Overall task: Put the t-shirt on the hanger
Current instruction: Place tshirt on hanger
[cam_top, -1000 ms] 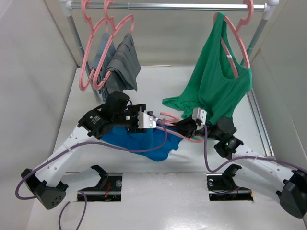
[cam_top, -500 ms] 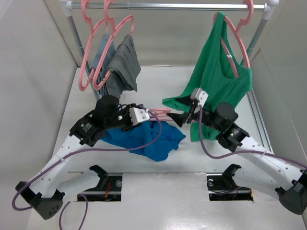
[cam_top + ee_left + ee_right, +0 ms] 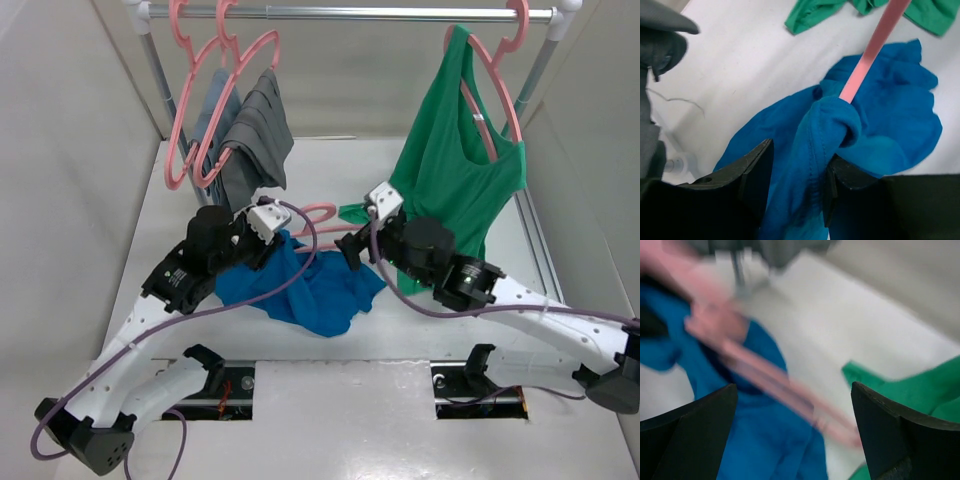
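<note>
Dressing barely begun: left gripper pinches a fold of the blue t-shirt, heaped on the table, one arm of the pink hanger poked inside (the rest looks bare); right gripper gapes wide, empty.

I work in a robot lab's test booth. Plain white panels close in the white table to the left of my left claw, to the right of my right claw and beyond both. Past them a bare metal rail on white posts holds pink hangers with grey garments and a green top, a mock-up wardrobe rather than a home's.
</note>
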Tool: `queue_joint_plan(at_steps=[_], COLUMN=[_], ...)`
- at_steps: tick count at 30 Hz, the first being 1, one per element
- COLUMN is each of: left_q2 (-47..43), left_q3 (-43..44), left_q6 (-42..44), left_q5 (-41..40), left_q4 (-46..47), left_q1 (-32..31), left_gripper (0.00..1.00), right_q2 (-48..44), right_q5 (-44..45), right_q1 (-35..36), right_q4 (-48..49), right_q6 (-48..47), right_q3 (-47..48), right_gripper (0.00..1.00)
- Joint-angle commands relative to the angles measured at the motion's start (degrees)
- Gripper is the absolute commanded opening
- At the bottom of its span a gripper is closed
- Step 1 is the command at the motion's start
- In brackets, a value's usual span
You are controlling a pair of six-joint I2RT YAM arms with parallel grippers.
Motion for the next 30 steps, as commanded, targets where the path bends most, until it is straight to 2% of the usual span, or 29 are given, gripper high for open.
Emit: queue_joint_plan(at_steps=[1, 4, 6, 7, 11, 14, 18, 19, 23, 25, 30], left_q2=[-0.35, -0.35, -0.35, -0.35, -0.35, -0.35, 0.18, 0.7, 0.71, 0.71, 0.71], left_q3=[-0.16, -0.16, -0.16, -0.16, 0.37, 0.37, 0.37, 0.37, 0.89, 0.89, 0.89], left_q6=[-7.06, -10.14, -13.04, -13.66, -15.33, -16.64, -17.97, -17.97, -18.58, -19.11, -20.16], left_q5=[-3.28, -3.81, -3.29, -3.28, -1.88, -1.88, -1.88, -1.88, -1.88, -1.88, -1.26], left_q4=[8.14, 10.96, 12.53, 12.55, 13.07, 13.78, 14.83, 14.83, 14.83, 15.35, 15.36], left_q1=[2.43, 3.49, 4.02, 4.02, 4.02, 4.02, 4.02, 4.02, 4.02, 4.02, 4.64], left_gripper=[0.0, 0.0, 0.0, 0.0, 0.0, 0.0, 0.0, 0.0, 0.0, 0.0, 0.0], right_q2=[0.23, -0.84, 0.47, 1.61, 6.98, 10.57, 17.69, 18.84, 21.84, 23.41, 26.76], right_q5=[-0.05, -0.05, -0.05, -0.05, -0.84, 2.4, -2.5, -5.99, -10.67, -13.49, -13.32], right_q1=[0.93, 0.93, 0.93, 0.93, 0.93, 0.93, -1.0, -1.7, -6.35, -7.59, -7.6], right_q4=[-2.42, 2.41, 5.13, 5.84, 5.85, 8.47, 10.41, 11.38, 16.03, 22.44, 24.39], right_q6=[5.03, 8.46, 10.04, 10.05, 10.05, 11.97, 15.66, 16.81, 22.17, 24.02, 25.7], right_q3=[-4.43, -7.25, -7.96, -7.35, -3.83, -3.21, -1.37, -1.36, -2.76, -5.05, -4.36], right_gripper=[1.0, 0.94, 0.82, 0.79, 0.78, 0.78, 0.78, 0.78, 0.78, 0.78, 0.74])
